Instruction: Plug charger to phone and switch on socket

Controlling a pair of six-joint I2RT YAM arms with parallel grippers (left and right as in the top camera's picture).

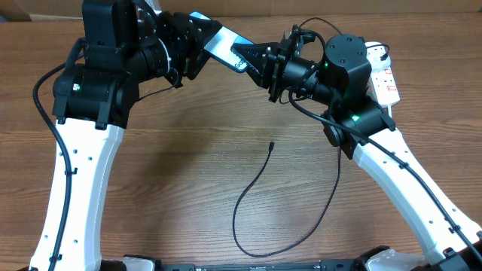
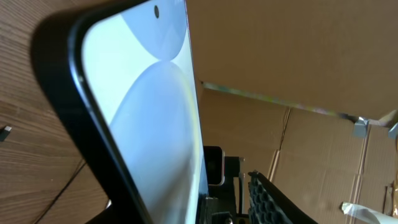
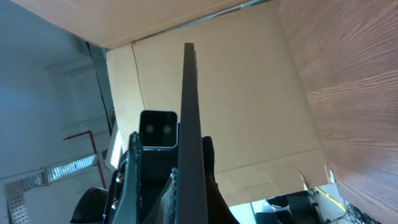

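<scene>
Phone (image 1: pixel 223 44) aloft — right gripper (image 1: pixel 253 60) clamps it (left gripper (image 1: pixel 199 41) opposite).

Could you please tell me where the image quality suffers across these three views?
Overhead: evenly lit and sharp, with the charger cable crisp. Left wrist: the phone is too close to the lens, its screen pale and washed out and its rim soft. Right wrist: the phone is a dark edge-on silhouette, and the background on the left is bluish and hazy.
</scene>
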